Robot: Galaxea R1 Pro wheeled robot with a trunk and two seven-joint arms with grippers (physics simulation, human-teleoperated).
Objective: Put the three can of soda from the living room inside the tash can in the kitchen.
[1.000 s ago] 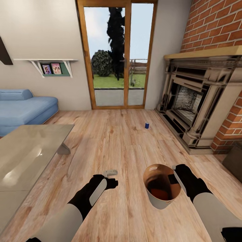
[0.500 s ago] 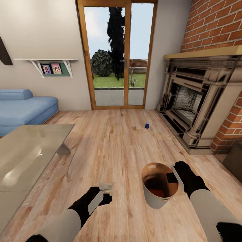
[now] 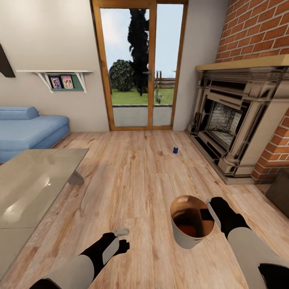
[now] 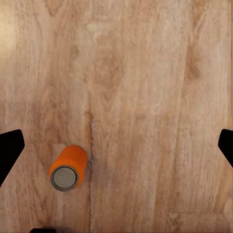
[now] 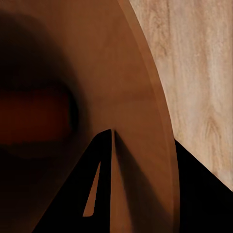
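Your left gripper [image 3: 121, 237] hangs low at seven o'clock, fingers spread wide; its wrist camera looks straight down on a bright orange soda can [image 4: 68, 167] standing on the floor between them, probably lined up for a grab. At five o'clock your right gripper [image 3: 209, 213] is clamped on the wall of the round brown-copper trash can [image 3: 192, 239], likely so the bin travels with you; something orange-red lies inside. Beyond, light wood plank floor [image 3: 136, 176] runs to a small dark blue soda can [image 3: 175, 149] at one o'clock, beside the ornate dark fireplace [image 3: 237, 120].
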